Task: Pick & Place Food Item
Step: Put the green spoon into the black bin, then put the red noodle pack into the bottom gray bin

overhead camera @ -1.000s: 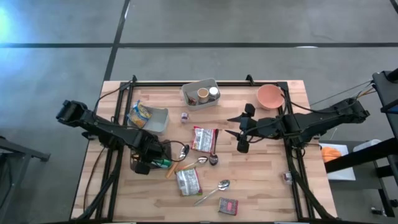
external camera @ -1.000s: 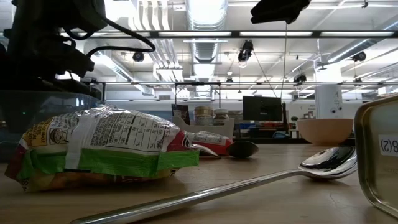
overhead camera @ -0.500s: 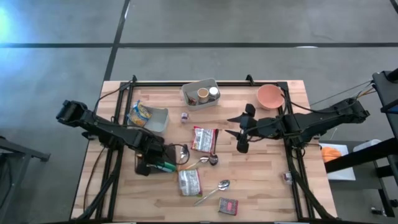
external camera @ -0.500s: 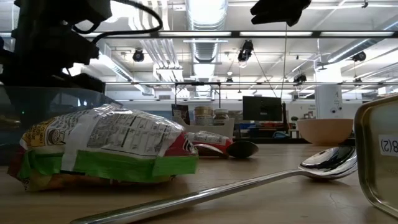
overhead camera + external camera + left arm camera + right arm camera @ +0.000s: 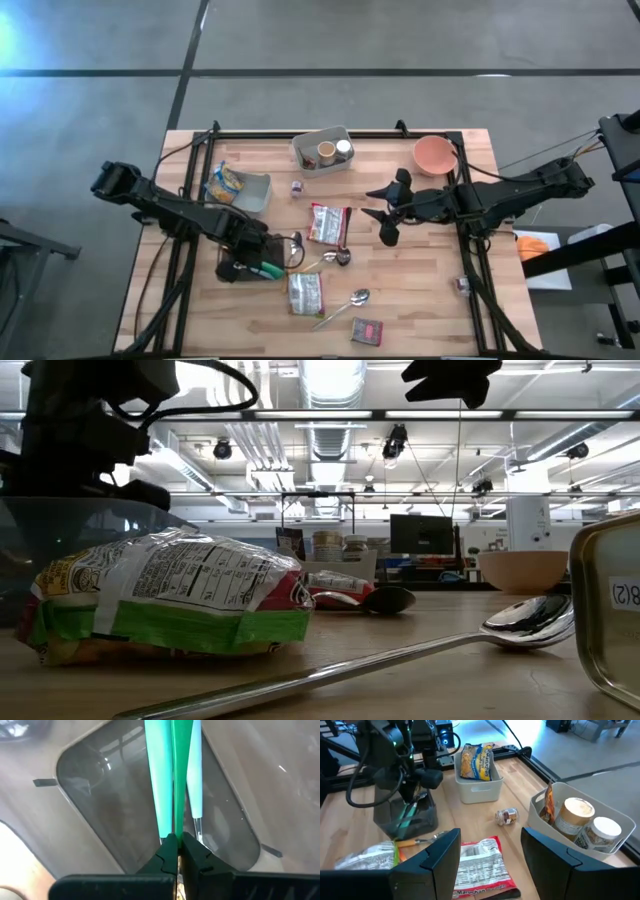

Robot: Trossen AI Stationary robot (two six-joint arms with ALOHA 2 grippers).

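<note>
My left gripper points down, shut, over a clear container at the table's left front. Green and teal utensils stand in the container, which also shows in the right wrist view. My right gripper hangs open above the table's middle right with nothing between its fingers. Below it lies a red ramen packet flat on the wood. A second packet lies near the front, large in the low view. My left gripper comes from above, pointing down, with its shut fingers on the green utensil's handle. The handle runs into the seam between the fingertips. The utensil's other end reaches down into the clear container; how far back it sits in the fingers is hidden.
A white bin with a chips bag stands at the left, and a bin with jars at the far middle. A pink bowl sits far right. A small jar, spoons and a tin lie about.
My left gripper has rolled about its own axis while moving a little toward the table's right. The clear container and the green utensils under it have turned with it and shifted a little toward the table's right. My right gripper has rolled slightly, still open.
</note>
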